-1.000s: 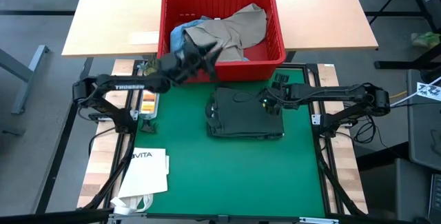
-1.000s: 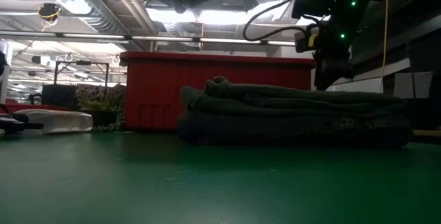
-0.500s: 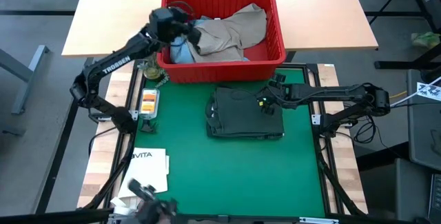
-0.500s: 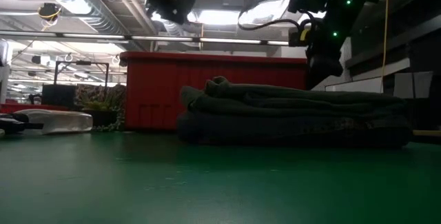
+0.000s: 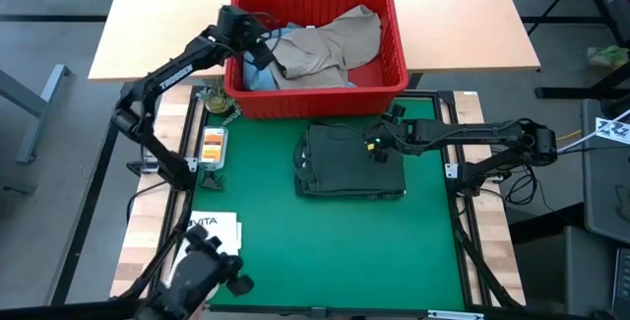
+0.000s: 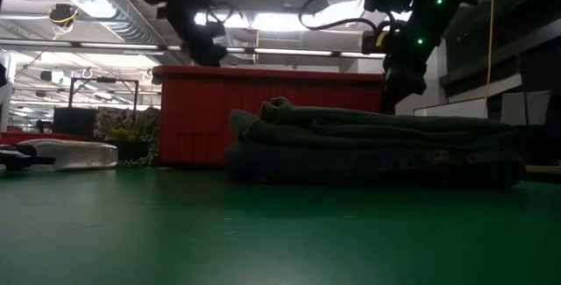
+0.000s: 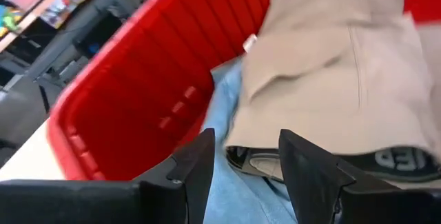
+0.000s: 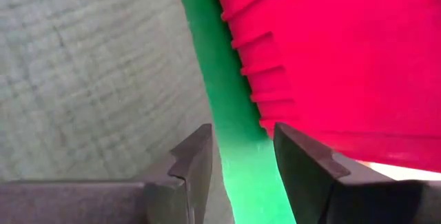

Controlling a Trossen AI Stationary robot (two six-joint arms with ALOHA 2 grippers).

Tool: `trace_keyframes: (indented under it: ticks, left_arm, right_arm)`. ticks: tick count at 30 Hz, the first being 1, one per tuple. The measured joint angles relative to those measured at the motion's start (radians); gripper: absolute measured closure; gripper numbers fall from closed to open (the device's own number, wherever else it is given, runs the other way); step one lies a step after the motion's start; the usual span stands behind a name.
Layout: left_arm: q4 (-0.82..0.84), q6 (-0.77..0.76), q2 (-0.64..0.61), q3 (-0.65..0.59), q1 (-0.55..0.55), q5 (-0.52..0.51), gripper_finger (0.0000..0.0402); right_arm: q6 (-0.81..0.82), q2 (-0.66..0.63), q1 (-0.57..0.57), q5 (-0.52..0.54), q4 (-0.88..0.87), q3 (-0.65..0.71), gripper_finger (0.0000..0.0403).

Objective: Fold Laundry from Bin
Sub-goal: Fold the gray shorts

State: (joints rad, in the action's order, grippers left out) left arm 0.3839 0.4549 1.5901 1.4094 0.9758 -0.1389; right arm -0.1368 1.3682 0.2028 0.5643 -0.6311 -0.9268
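Red bin [image 5: 394, 59] sits at the mat's far edge, holding a crumpled tan garment [image 5: 330, 44] over light blue jeans [image 5: 254, 64]. Dark garments [image 5: 349, 160] lie folded and stacked on the mat, just beside the bin.

Green mat [image 5: 325, 241], white "VITA" paper bag [image 5: 212, 236], light wooden table [image 5: 167, 34]

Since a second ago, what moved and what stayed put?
The left pincer swung from the bin's front left corner up over its left end, and now hangs open and empty above the jeans and khaki garment. The right pincer crept slightly left over the folded stack. Laundry, bin and stack are unchanged.
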Motion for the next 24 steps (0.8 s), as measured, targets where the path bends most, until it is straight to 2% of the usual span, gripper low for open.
trace_keyframes:
  ticks: [7, 10, 24]
  left_arm:
    - [-0.003, 0.183, 0.106, 0.0, -0.007, -0.005, 0.0244]
    - [-0.004, 0.26, 0.144, 0.0, -0.009, -0.044, 0.0244]
    - [-0.084, 0.34, 0.246, 0.0, -0.009, -0.11, 0.0244]
  right_arm:
    - [0.0, 0.0, 0.0, 0.0, 0.005, 0.0, 0.0246]
    - [0.0, 0.0, 0.0, 0.0, 0.005, 0.0, 0.0246]
    - [0.0, 0.0, 0.0, 0.0, 0.003, 0.0, 0.0246]
